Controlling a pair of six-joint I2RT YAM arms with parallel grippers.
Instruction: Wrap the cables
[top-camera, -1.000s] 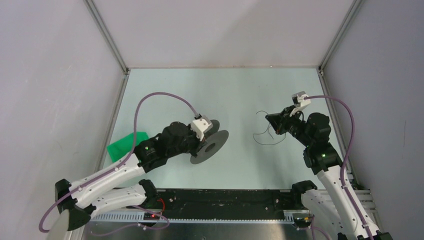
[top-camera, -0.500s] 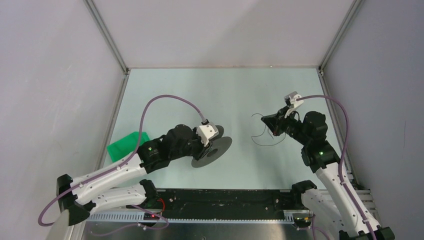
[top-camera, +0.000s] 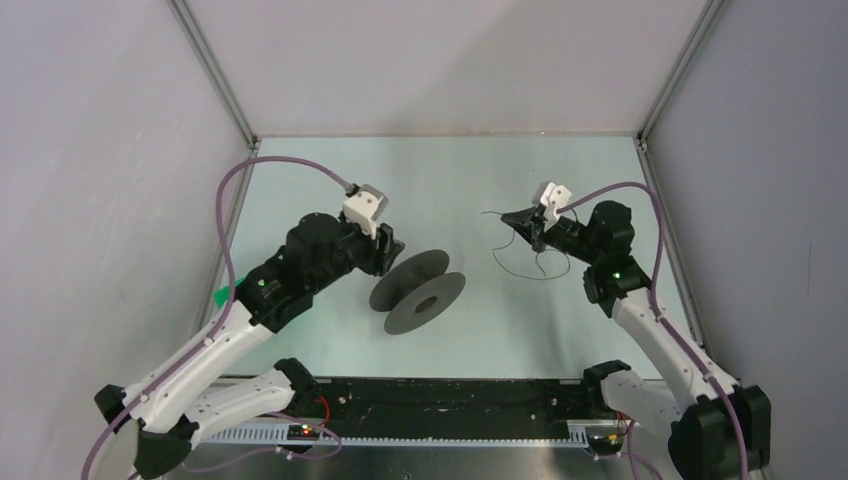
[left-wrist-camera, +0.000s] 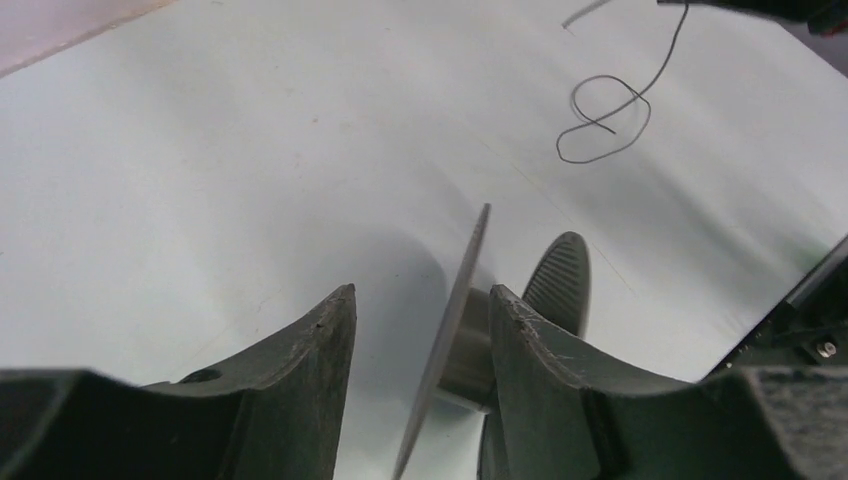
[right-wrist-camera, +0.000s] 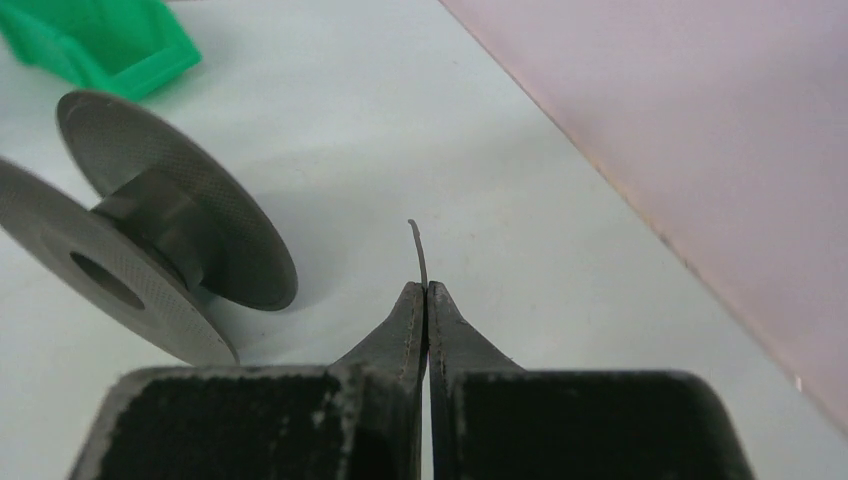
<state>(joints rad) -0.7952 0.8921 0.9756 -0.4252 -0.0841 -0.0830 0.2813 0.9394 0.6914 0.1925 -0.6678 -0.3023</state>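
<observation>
The thin black cable (top-camera: 528, 266) curls on the table in front of the right arm. One end is pinched in my shut right gripper (top-camera: 520, 219), and a short tip of cable (right-wrist-camera: 418, 243) sticks out past the right gripper (right-wrist-camera: 427, 291). The dark grey spool (top-camera: 418, 290) rests tilted on the table at centre. My left gripper (top-camera: 386, 250) hovers just up-left of it, open. In the left wrist view the spool's near flange (left-wrist-camera: 462, 290) stands between the spread jaws of the left gripper (left-wrist-camera: 420, 310), touching neither, with the cable's loops (left-wrist-camera: 603, 122) beyond.
A green bin (right-wrist-camera: 105, 35) lies at the table's left edge, mostly hidden under the left arm in the top view (top-camera: 224, 297). Metal frame posts and grey walls close in the table on three sides.
My left gripper has opened, let go of the spool and drawn back up-left. The spool now rests on the table. The right gripper carried the cable end left and farther away.
</observation>
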